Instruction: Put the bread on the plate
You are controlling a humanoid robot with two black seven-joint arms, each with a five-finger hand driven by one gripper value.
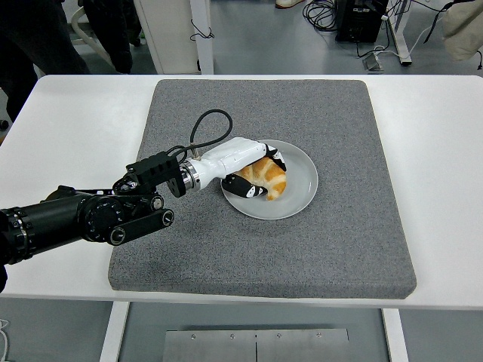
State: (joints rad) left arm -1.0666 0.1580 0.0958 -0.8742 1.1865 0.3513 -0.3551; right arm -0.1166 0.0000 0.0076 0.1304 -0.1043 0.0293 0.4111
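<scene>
Head view: left hand [253, 172] clamped on bread [266, 177], over plate's [302, 181] left edge. Bread likely light, soft, crushable; best held gently across its middle.

The croissant [268, 176] is golden orange with paler bands. The plate [301, 186] is plain pale grey. The mat [324, 241] is speckled dark grey on a white table [441, 151]. The left hand [241, 162] is white with black fingertips.

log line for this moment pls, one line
left hand: shut on bread | bread: over plate, inside rim | plate: on grey mat | right arm: out of view | release: not yet
</scene>
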